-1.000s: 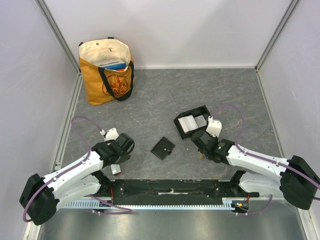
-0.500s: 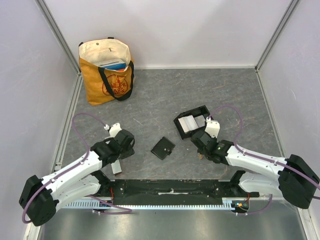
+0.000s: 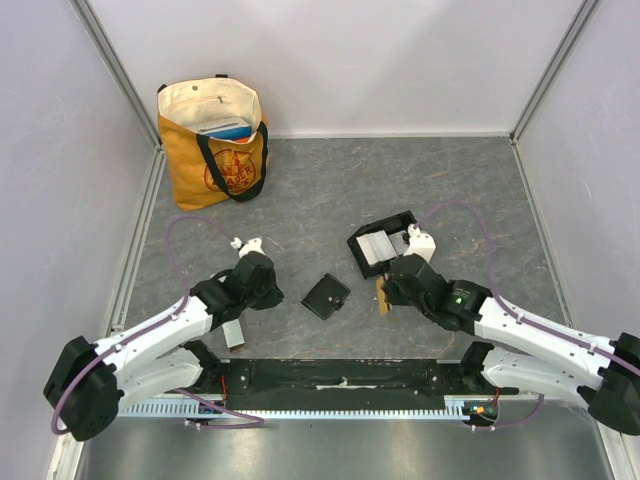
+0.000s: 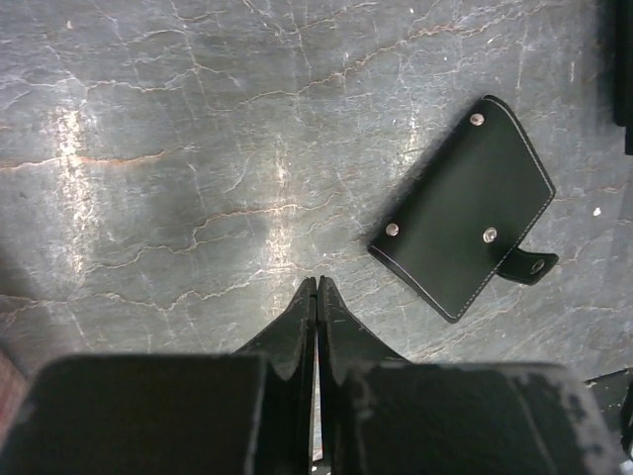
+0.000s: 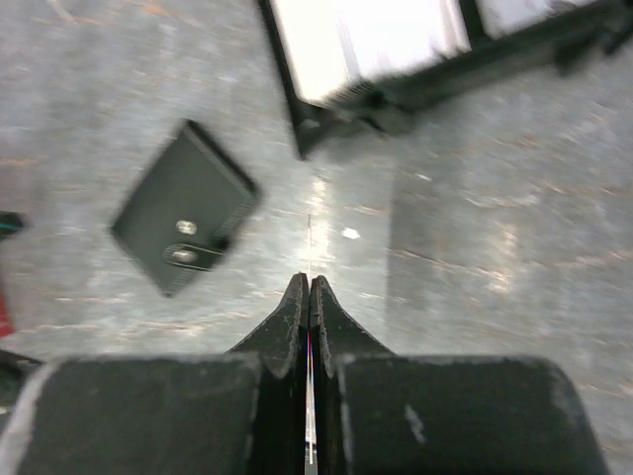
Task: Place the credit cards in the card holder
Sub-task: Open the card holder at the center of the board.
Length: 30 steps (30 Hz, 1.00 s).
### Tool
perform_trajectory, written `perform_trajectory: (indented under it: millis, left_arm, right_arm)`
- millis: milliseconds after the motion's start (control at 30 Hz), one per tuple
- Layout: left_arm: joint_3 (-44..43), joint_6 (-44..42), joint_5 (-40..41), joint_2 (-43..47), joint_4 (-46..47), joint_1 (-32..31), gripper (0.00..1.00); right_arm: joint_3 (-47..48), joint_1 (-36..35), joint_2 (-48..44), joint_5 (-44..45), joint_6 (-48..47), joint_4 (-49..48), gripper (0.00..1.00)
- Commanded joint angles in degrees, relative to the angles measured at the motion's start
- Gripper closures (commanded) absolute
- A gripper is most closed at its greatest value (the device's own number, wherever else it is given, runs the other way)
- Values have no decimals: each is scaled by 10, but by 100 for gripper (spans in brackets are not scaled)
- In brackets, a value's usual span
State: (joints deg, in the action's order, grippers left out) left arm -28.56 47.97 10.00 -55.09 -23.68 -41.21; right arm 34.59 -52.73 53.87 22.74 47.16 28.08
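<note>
The card holder (image 3: 385, 243) is the flat black wallet between the grippers; a small black tray right of centre with pale grey cards (image 3: 378, 247) in it fills the top of the right wrist view (image 5: 396, 89). My right gripper (image 3: 385, 295) hangs just in front of it, shut on an orange-gold credit card (image 3: 381, 296). In the right wrist view the gripper (image 5: 311, 279) pinches this card, which shows edge-on as a thin line (image 5: 310, 237) past the tips. My left gripper (image 4: 316, 282) is shut with nothing in it, over bare table left of the wallet. A pale grey flat rectangle (image 3: 233, 335), perhaps another card, lies by the left forearm.
The flat black folding wallet (image 3: 326, 296) lies between the two grippers and shows in both wrist views (image 4: 465, 233) (image 5: 183, 208). An orange tote bag (image 3: 213, 140) stands at the back left. Pale walls enclose the grey table on three sides.
My left gripper has closed and moved up and to the right, towards the wallet. The right gripper has shifted left and forward, and the orange card now shows in its fingers from above.
</note>
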Motion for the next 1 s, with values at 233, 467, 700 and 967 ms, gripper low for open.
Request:
perform_trajectory:
  millis: [233,467,700,967]
  left_arm:
    - [-45,-38,-24,-58,28,9,98]
    - [-42,-45,-49,-63,44,13,98]
    - [-69,-78,-92,-105,85,14,85]
    - [-104,-131,-159,-160,121,13,41]
  right_arm:
    - [159,-55,226,2,45,-159,100]
    - [174,-59,302,-23,70,-174,100]
    - [116,-60,275,-11,87,-149,100]
    - [63,-60,240,0,108,-145,100]
